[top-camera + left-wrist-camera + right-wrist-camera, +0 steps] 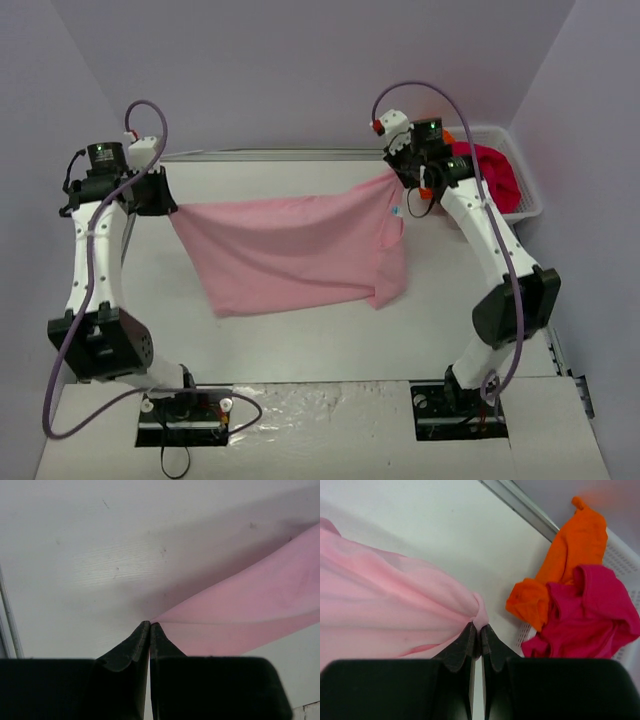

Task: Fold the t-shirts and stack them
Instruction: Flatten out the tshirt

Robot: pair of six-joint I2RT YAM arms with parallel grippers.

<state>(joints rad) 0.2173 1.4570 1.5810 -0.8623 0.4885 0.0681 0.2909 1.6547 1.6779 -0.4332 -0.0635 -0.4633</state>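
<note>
There are 3 shirts: 1 pink shirt (290, 250), 1 orange shirt (565, 565) and 1 magenta shirt (590, 615). There is 1 basket (622, 555) and 1 table (300, 345). There are 2 arms, left arm (95, 250) and right arm (490, 238), with 2 grippers, left gripper (150, 626) and right gripper (480, 628)

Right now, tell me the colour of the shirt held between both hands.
Light pink shirt; top external view shows it best.
</note>
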